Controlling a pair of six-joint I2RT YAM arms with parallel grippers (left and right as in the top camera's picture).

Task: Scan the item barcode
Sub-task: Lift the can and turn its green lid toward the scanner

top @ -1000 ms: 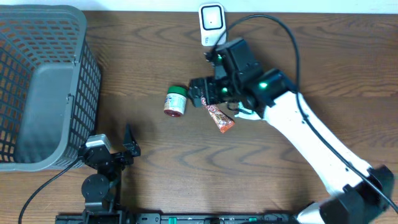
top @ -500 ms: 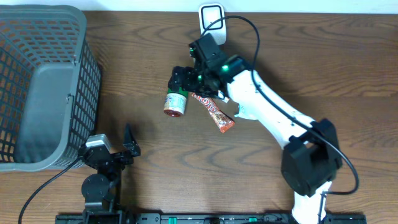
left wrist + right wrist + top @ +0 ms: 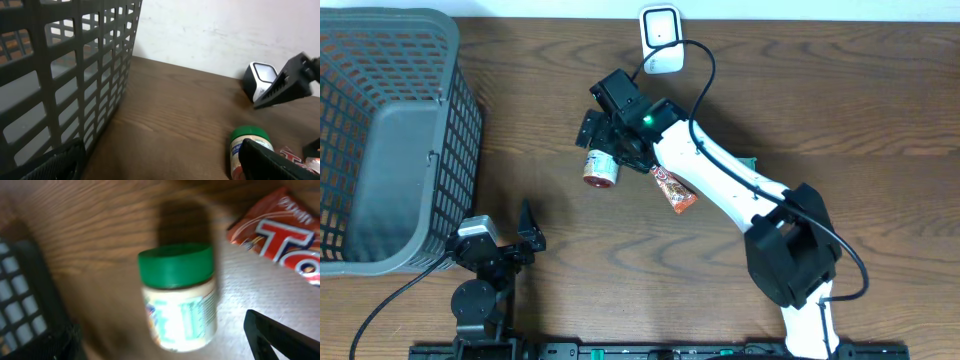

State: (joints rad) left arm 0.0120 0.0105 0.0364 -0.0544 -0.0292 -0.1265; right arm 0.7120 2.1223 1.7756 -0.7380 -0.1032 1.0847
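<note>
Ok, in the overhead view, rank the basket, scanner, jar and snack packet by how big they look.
1. basket, by far.
2. scanner.
3. jar and snack packet: about alike, each partly hidden under the right arm, so unranked.

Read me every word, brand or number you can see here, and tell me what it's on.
"To": big white letters on the red wrapper, cut off by the frame edge; its smaller print is too blurred to read.
The label on the jar has print, but it is too blurred to read.
No text can be read on the scanner.
</note>
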